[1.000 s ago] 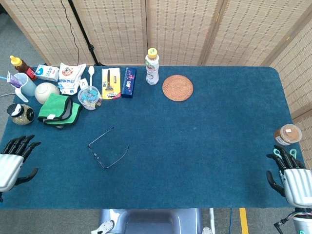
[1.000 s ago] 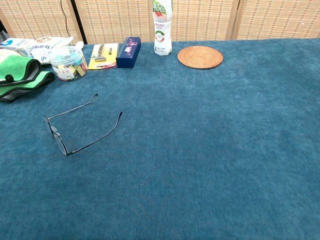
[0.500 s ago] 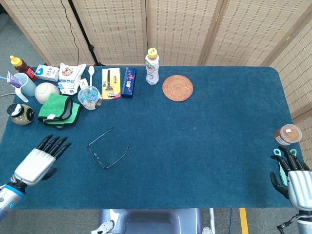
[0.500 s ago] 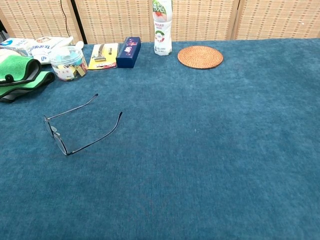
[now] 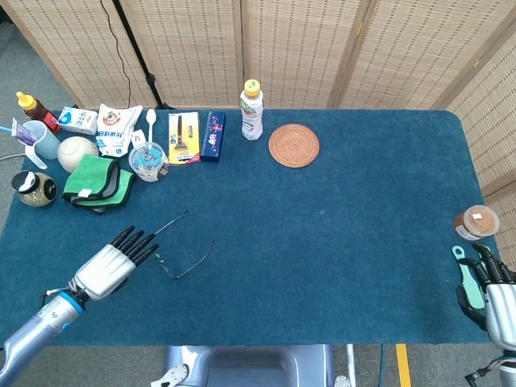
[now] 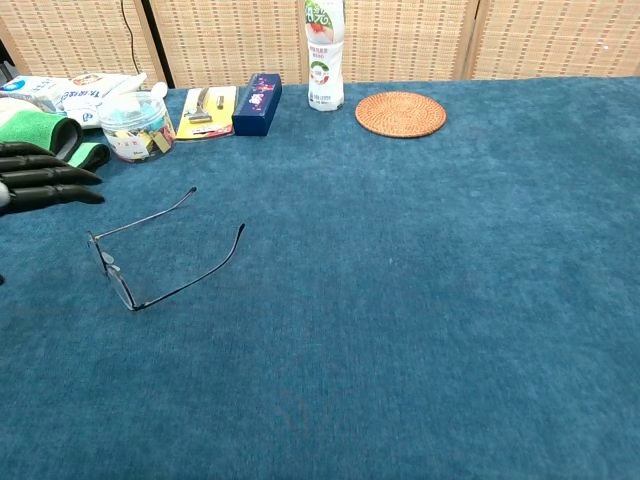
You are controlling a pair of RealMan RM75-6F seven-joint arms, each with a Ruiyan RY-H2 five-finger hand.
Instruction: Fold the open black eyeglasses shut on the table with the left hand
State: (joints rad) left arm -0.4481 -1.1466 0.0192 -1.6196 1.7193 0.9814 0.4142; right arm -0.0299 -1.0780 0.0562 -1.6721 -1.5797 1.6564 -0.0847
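The black eyeglasses (image 5: pixel 181 250) (image 6: pixel 150 255) lie open on the blue table cover, both arms spread and pointing away from me to the right. My left hand (image 5: pixel 113 264) hovers just left of the frame front, fingers straight and apart, holding nothing. In the chest view only its dark fingertips (image 6: pixel 45 178) show at the left edge, above and left of the glasses. My right hand (image 5: pixel 496 294) sits at the table's right front corner, fingers loosely spread, empty.
A green cloth (image 5: pixel 98 183), a clear tub (image 5: pixel 148 160), a blue box (image 5: pixel 213 135) and a razor card (image 5: pixel 184 138) crowd the back left. A bottle (image 5: pixel 251 110) and a woven coaster (image 5: pixel 293 145) stand at the back middle. A brown jar (image 5: pixel 475 222) stands near my right hand.
My left hand has moved from the table's left front corner rightward to the glasses and now enters the chest view. My right hand has drawn back slightly toward the lower right.
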